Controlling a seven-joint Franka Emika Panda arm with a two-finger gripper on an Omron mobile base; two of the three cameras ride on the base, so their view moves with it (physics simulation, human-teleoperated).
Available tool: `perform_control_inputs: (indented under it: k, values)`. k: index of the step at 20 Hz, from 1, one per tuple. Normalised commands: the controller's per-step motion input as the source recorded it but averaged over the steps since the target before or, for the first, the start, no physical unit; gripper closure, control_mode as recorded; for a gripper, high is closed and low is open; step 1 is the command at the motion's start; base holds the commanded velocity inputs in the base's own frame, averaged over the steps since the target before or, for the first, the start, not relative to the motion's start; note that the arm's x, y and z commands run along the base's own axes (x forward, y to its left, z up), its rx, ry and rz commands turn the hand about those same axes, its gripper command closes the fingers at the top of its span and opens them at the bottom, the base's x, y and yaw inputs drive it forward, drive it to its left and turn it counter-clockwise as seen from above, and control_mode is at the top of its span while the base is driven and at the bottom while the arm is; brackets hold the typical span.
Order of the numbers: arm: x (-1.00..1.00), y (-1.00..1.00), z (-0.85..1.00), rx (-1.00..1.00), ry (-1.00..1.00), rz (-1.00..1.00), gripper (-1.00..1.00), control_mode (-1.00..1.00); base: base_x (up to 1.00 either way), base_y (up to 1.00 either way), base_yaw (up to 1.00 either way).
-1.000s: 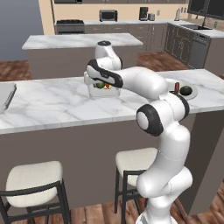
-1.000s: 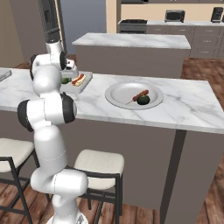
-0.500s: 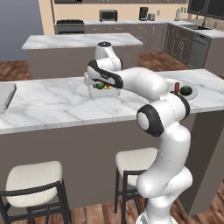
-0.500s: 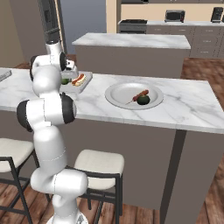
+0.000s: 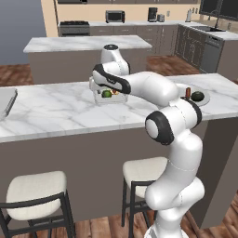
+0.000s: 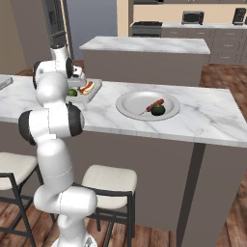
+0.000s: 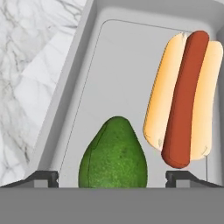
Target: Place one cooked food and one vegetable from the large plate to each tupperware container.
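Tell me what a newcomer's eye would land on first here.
The hand view grabs you: a hot dog and a green avocado lie side by side in a pale tray, with the gripper open right above the avocado. Further along the marble counter, a round plate holds a skewer and another green vegetable.

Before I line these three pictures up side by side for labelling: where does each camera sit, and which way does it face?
Left base view: behind the arm on its left, facing over the counter; the arm rises lower right, bending to the tray.
Right base view: behind on its right, facing the plate; the arm rises lower left.
Hand view: on the hand, looking down into the tray at the avocado and hot dog; open gripper tips at the bottom.
Both base views share the counter, tray and plate.
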Motion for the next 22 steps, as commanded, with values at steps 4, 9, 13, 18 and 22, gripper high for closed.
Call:
perform_control_inputs:
  k: [4,9,13,18,22]
  values:
    - [-0.3,-0.08,0.36,0.0,0.0,-0.02,-1.0,-1.0,0.0,0.0,0.0]
    - [-0.86,-0.45,0.36,0.0,-0.06,-0.1,-1.0,-1.0,0.0,0.0,0.0]
    - [-0.94,-0.63,0.27,0.0,-0.14,-0.11,-1.0,-1.0,0.0,0.0,0.0]
    - [-0.8,-0.79,0.39,0.0,-0.03,-0.07,-1.0,-1.0,0.0,0.0,0.0]
    - [-0.64,-0.8,0.35,-0.01,-0.01,-0.06,-1.0,-1.0,0.0,0.0,0.0]
